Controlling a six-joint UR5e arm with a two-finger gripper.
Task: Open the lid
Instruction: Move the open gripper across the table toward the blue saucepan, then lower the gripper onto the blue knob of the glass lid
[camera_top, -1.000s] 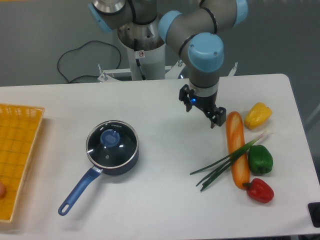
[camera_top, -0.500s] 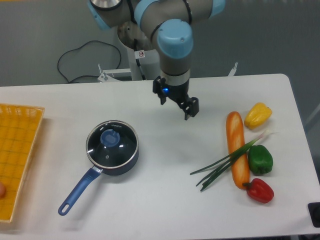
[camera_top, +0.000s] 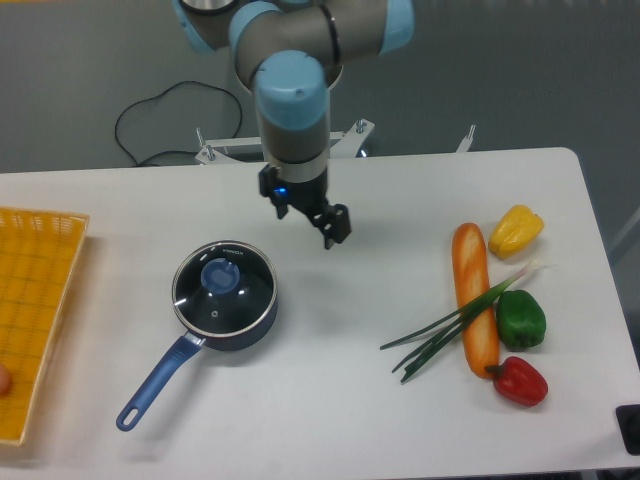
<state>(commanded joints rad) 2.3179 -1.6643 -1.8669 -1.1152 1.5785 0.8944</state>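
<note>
Across the white surface (camera_top: 330, 400), smooth and matte, the saucepan (camera_top: 226, 295) serves as the landmark: a dark blue, round-walled pot sitting left of centre, its long, lighter blue handle running down and to the left. Far to its left lies a flat orange mesh tray (camera_top: 35, 320). Well to its right sits a cluster of glossy, plastic-looking vegetables: a long orange loaf-shaped piece (camera_top: 474, 298), thin green onion stalks (camera_top: 450, 325) crossing it, a green pepper (camera_top: 521, 319), a yellow pepper (camera_top: 516, 230) and a red pepper (camera_top: 518, 381). Above the saucepan and to its right hangs the grey arm with pale blue joint caps, carrying the gripper (camera_top: 308, 210), whose two dark fingers stand apart and hold nothing. The lid (camera_top: 223, 287) rests on the saucepan, closing it: a clear glass disc with a thin bright metal rim and a small, rounded blue knob (camera_top: 220, 275) at its centre. The step in hand looks like the approach, with the gripper not yet over the lid. To do it well, the gripper should be centred straight above the knob, fingers kept apart wide enough to straddle it, then lowered vertically and closed on the knob alone. Glass and rim are slick and flat, offering poor purchase, so the knob is the sensible hold. A straight upward lift should keep the rim from catching on the saucepan.
</note>
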